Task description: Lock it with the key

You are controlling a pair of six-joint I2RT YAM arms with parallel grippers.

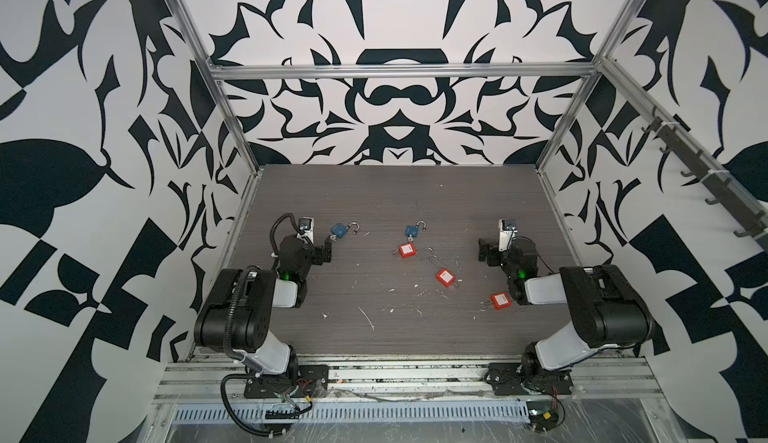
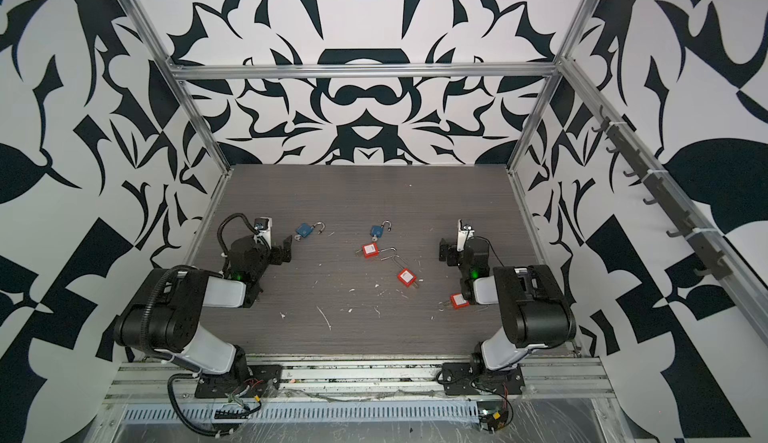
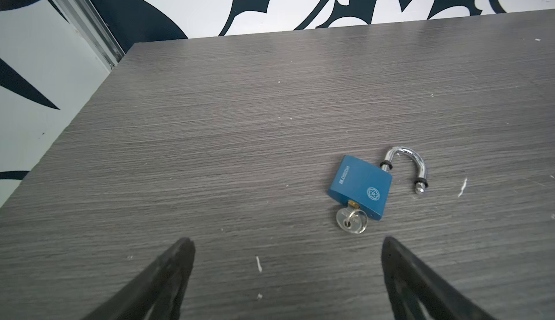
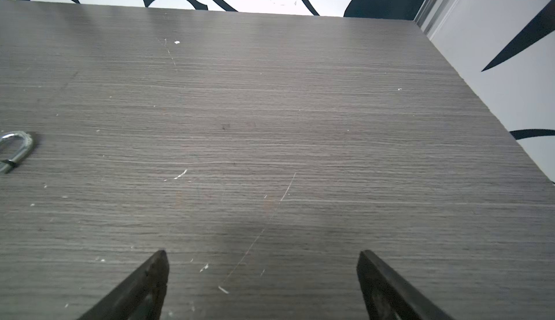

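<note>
With the left gripper (image 3: 286, 240) spread wide and empty, align it on the padlock (image 3: 360, 186) lying just ahead, steady it, seat the open shackle (image 3: 405, 161), then turn the key (image 3: 352, 220); the right gripper (image 4: 262, 252), likewise wide and empty, can assist.

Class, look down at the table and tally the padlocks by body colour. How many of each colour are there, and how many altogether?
Blue padlocks: 2
Red padlocks: 3
Total: 5
</note>
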